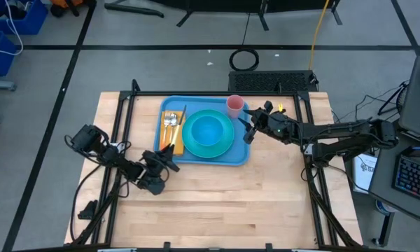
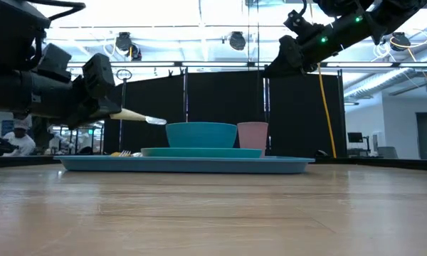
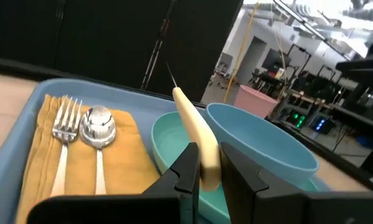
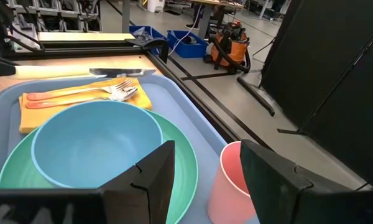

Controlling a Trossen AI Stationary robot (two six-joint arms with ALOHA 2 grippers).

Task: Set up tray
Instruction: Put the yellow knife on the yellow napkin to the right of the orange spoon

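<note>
Resting on the wooden surface, the tray carries a plate, bowl, cup, napkin, fork and spoon.
The left gripper, at the tray's near-left corner, pinches a cream-handled knife in its fingers; the right gripper hovers beside the cup, fingers apart and holding nothing.

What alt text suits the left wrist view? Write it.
The left gripper clamps a cream-handled utensil above the light-blue tray. A fork and spoon lie on an orange napkin beside a blue bowl on a teal plate; a pink cup stands behind.
</note>
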